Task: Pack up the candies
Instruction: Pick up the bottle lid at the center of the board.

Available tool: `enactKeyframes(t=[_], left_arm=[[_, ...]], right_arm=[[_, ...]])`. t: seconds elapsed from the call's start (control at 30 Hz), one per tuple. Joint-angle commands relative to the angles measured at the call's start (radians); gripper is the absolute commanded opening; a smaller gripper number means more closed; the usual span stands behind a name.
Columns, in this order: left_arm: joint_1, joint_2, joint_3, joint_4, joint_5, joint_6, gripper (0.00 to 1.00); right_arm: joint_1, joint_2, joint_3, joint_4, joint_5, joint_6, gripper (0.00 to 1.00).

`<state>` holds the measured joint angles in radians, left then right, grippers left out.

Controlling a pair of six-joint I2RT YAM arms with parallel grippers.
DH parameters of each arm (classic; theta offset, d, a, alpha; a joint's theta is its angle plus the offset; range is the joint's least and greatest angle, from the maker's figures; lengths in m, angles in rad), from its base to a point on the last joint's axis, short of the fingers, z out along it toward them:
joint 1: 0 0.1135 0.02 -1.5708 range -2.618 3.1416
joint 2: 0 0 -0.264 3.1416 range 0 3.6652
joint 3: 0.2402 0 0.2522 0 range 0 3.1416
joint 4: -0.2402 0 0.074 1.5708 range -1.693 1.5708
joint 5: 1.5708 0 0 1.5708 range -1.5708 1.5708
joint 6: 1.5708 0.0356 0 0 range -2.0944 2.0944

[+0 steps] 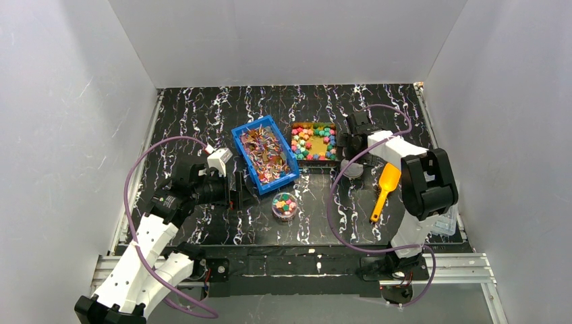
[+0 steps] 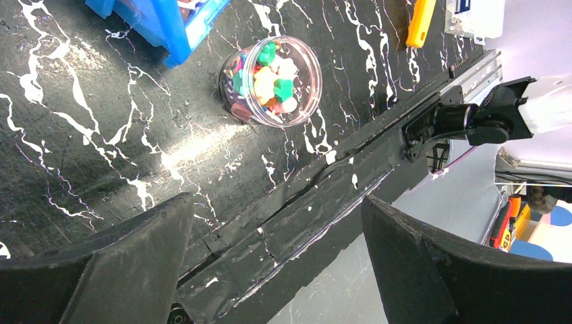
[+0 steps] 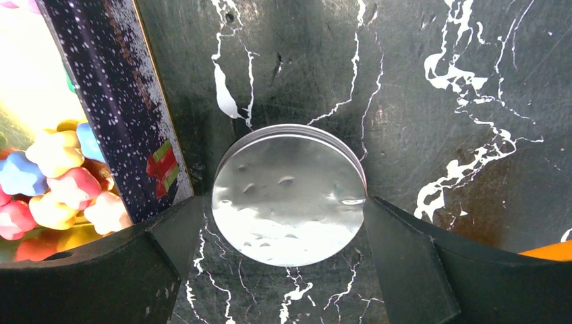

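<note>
Top external view shows the candies [image 1: 313,143] lying in a flat square tin [image 1: 313,160] at the back of the black table [image 1: 202,121]. More of them sit in a small clear jar [image 1: 284,205] nearer the front, and the jar is open at the top. A blue box [image 1: 251,125] stands just left of the tin, full of small bits too tiny to tell. An orange scoop [image 1: 384,190] lies on the right.

The right gripper [image 3: 287,202] is low over the table, just beside the tin. Its two fingers [image 3: 405,256] stand open on both sides of a round silver lid [image 3: 290,182]. The left gripper [image 2: 273,202] has its fingers wide apart with nothing between them. It is near the jar but not touching it.
</note>
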<state>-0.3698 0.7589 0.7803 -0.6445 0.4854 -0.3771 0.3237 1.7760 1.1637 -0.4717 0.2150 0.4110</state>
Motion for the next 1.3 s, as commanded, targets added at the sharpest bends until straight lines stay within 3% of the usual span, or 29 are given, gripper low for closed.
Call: enactKeyframes(t=[0.0, 0.5, 1.27], left_arm=[[-0.001, -0.004, 0.010, -0.015, 0.001, 0.013, 0.93], [-0.001, -0.007, 0.010, -0.015, 0.002, 0.013, 0.93], [-0.001, -0.003, 0.009, -0.015, 0.002, 0.013, 0.93]], right_arm=[[0.023, 0.017, 0.050, 0.006, 0.017, 0.005, 0.98], [0.028, 0.011, 0.044, -0.023, 0.098, 0.002, 0.98], [0.028, 0.015, -0.008, 0.015, 0.089, 0.025, 0.98]])
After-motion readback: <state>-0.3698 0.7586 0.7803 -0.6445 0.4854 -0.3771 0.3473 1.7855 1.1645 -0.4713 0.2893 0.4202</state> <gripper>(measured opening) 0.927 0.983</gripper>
